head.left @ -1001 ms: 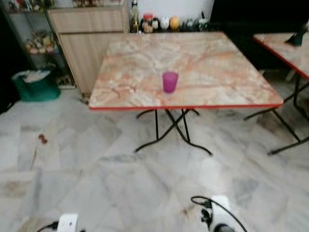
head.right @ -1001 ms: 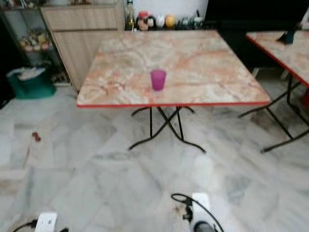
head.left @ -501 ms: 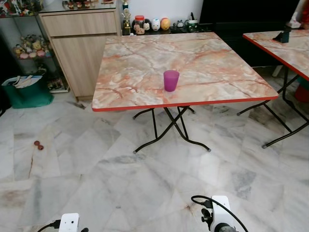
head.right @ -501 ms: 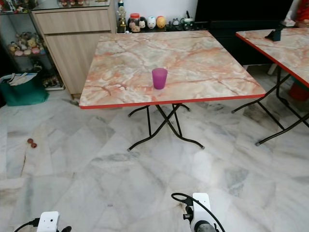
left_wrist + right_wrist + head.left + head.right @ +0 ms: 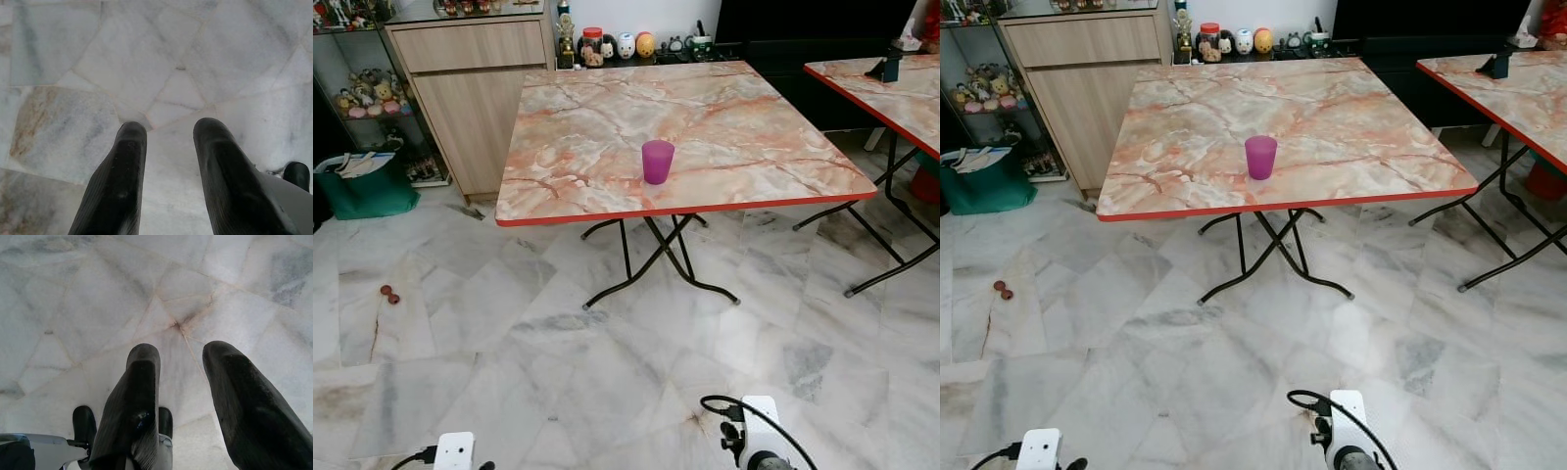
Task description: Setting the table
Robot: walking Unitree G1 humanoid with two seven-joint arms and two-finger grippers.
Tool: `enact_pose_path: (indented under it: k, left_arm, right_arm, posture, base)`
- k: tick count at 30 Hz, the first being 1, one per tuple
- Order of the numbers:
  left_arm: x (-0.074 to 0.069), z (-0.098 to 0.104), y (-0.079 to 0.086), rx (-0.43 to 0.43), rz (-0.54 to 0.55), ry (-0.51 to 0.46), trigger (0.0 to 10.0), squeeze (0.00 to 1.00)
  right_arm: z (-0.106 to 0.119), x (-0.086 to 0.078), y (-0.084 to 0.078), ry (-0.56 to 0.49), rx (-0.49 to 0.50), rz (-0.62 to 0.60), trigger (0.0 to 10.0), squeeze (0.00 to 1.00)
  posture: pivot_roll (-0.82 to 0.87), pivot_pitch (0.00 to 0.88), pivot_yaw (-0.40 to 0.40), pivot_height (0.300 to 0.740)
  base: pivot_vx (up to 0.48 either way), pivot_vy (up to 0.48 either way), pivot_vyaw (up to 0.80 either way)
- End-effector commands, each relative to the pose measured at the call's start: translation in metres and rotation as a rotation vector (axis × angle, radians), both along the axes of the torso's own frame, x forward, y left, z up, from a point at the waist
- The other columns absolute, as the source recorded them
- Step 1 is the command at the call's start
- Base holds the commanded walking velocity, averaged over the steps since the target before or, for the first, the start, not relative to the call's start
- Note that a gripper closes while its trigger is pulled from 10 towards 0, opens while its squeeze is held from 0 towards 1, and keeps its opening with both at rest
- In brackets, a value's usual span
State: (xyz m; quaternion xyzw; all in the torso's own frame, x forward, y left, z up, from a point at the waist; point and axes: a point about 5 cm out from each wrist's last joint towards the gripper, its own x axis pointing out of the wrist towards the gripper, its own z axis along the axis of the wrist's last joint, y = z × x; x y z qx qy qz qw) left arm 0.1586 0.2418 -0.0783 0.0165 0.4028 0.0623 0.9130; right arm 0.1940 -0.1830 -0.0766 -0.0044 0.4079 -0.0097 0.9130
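A purple plastic cup point(image 5: 657, 162) stands upright near the front edge of a marble-patterned folding table point(image 5: 578, 127) with a red rim. Both arms hang low by my sides; their wrists show at the bottom of the eye views. My left gripper point(image 5: 168, 128) points down at the marble floor, fingers point(image 5: 128, 161) apart with nothing between them. My right gripper point(image 5: 183, 352) also hangs over the floor, open and empty. The cup is well ahead of both grippers.
A second, similar table point(image 5: 891, 88) stands to the right. A wooden cabinet point(image 5: 475, 88) is behind the table on the left, with jars and figurines point(image 5: 617, 44) along the back. A green bag point(image 5: 367, 186) sits on the left floor. Small red objects point(image 5: 388, 293) lie on the tiles.
The camera view has steadied and sharpened, shifting slightly; the table and cup sit about where they were. The cup has not moved on the table. Both arms still hang.
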Motion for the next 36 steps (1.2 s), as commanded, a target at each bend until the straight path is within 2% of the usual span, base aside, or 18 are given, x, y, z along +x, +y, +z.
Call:
enact_pose_path:
  k: [1, 18, 36]
  left_arm:
    - [-0.007, -0.003, 0.0, -0.004, 0.01, 0.03, 10.0, 0.0]
    - [-0.002, -0.003, -0.004, -0.014, 0.018, 0.02, 10.0, 0.0]
    - [-0.004, -0.005, -0.009, -0.009, 0.007, 0.024, 10.0, 0.0]
  right_arm:
    - [-0.002, -0.002, 0.001, 0.017, 0.007, 0.002, 10.0, 0.0]
    - [-0.005, -0.008, -0.003, 0.05, 0.001, -0.007, 10.0, 0.0]
    - [-0.007, -0.013, -0.005, 0.069, -0.001, -0.007, 10.0, 0.0]
  posture:
    - [-0.03, 0.0, 0.027, 0.74]
    - [-0.02, 0.0, 0.021, 0.74]
    - [-0.03, 0.0, 0.025, 0.74]
  base:
    - [0.24, 0.0, 0.0]
    - [0.306, 0.0, 0.0]
    - [0.304, 0.0, 0.0]
